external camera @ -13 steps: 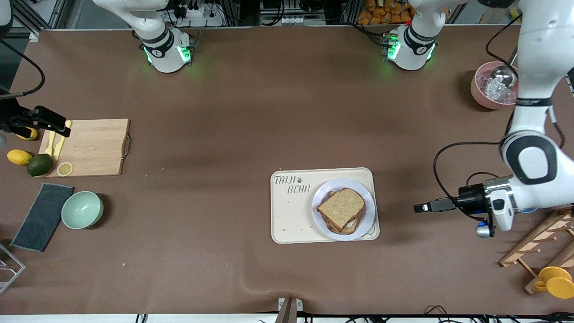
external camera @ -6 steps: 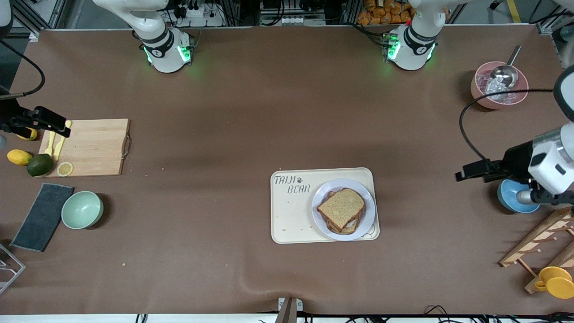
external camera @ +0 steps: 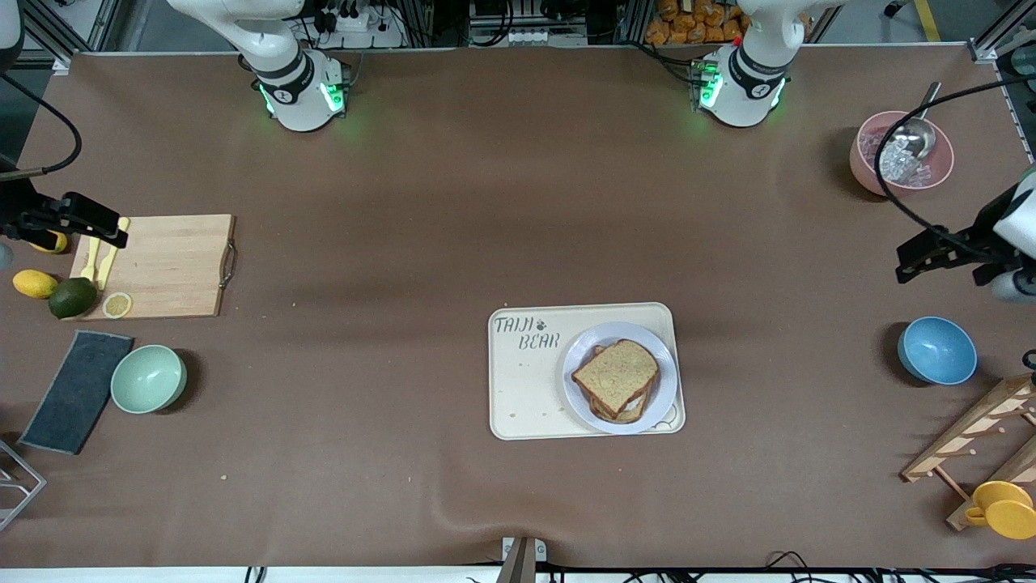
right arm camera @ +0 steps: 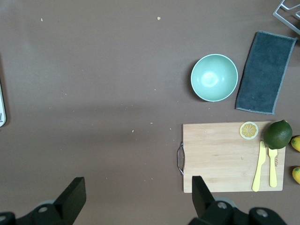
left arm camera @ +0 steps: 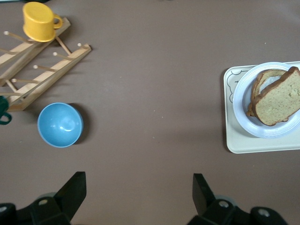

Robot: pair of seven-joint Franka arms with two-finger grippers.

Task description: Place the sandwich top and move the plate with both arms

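Observation:
The sandwich top, a plain brown slice, lies on a stack of bread on the lavender-white plate. The plate sits on the cream bear tray. The left wrist view shows the slice, the plate and the tray at its edge. My left gripper is open and empty over bare table between the pink and blue bowls, well away from the plate; its jaws stand wide. My right gripper is open and empty over the cutting board's end.
At the left arm's end: a blue bowl, a pink bowl with scoop, a wooden rack with a yellow cup. At the right arm's end: a cutting board, a lime, lemons, a mint bowl, a grey cloth.
My left arm has drawn back from beside the tray toward its own end of the table, uncovering the blue bowl. The right arm, plate and bread have not moved.

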